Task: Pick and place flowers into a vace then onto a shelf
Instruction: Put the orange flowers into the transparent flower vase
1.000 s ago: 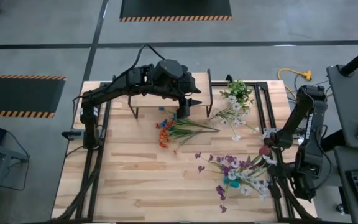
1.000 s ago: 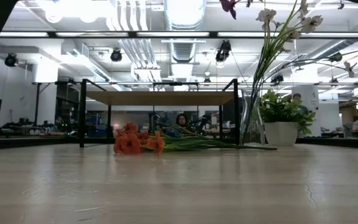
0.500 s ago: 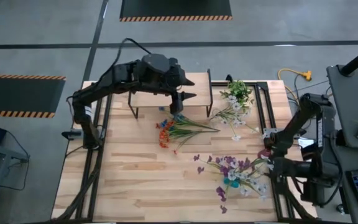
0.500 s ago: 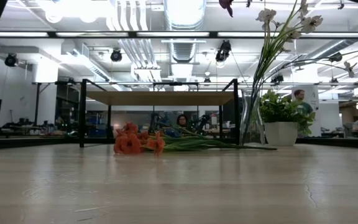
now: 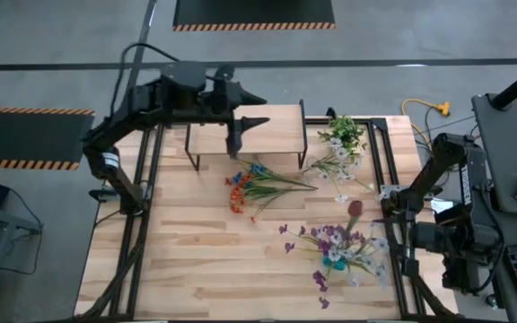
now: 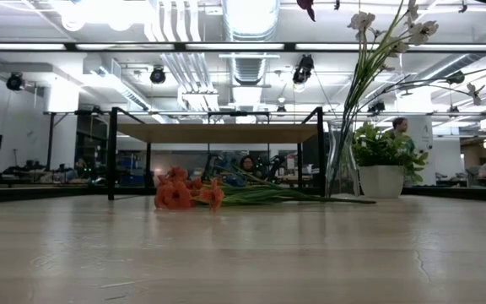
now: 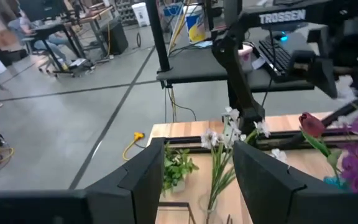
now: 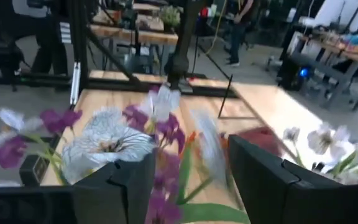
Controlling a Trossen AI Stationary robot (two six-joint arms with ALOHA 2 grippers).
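Left claw above shelf

The wooden worktop is holding the shelf, loose flowers, a glass vase and a potted plant.

We see bare tabletop on the near left, orange flowers lying mid-table, purple flowers crowding the near right, shelf blocking far centre, potted plant far right

Shelf: pale matt wood, black metal legs. Vase: clear glossy glass.
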